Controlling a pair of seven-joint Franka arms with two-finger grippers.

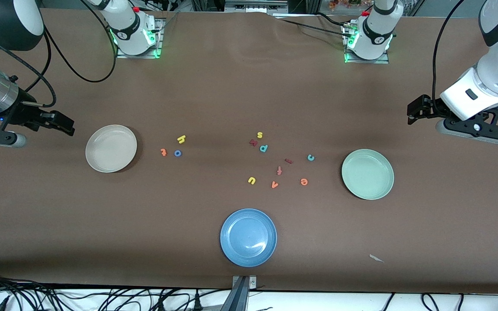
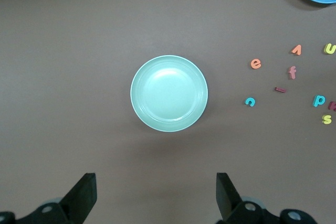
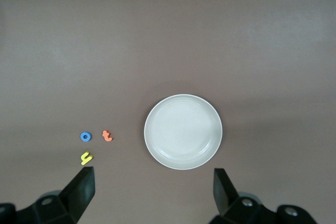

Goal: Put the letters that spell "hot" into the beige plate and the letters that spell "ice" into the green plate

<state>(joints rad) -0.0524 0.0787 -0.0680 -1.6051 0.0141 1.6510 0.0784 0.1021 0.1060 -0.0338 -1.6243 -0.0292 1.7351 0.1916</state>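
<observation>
The beige plate (image 1: 111, 148) (image 3: 183, 131) lies empty toward the right arm's end. Beside it lie the yellow h (image 1: 181, 138) (image 3: 86, 158), blue o (image 1: 177, 153) (image 3: 85, 136) and orange t (image 1: 164, 152) (image 3: 107, 136). The green plate (image 1: 368, 174) (image 2: 169, 93) lies empty toward the left arm's end. Near it are the dark red i (image 1: 288, 161) (image 2: 280, 89), teal c (image 1: 311, 157) (image 2: 250, 101) and orange e (image 1: 304, 182) (image 2: 255, 64). My right gripper (image 1: 65, 126) (image 3: 153, 190) hangs open over bare table by the beige plate. My left gripper (image 1: 414, 113) (image 2: 156, 192) hangs open by the green plate.
A blue plate (image 1: 248, 237) lies near the table's front edge. Other letters are scattered mid-table: yellow s (image 1: 260, 134), teal p (image 1: 263, 148), a dark red letter (image 1: 253, 142), orange-red f (image 1: 279, 170), yellow u (image 1: 251, 180), orange v (image 1: 274, 185). A paper scrap (image 1: 376, 258) lies near the front edge.
</observation>
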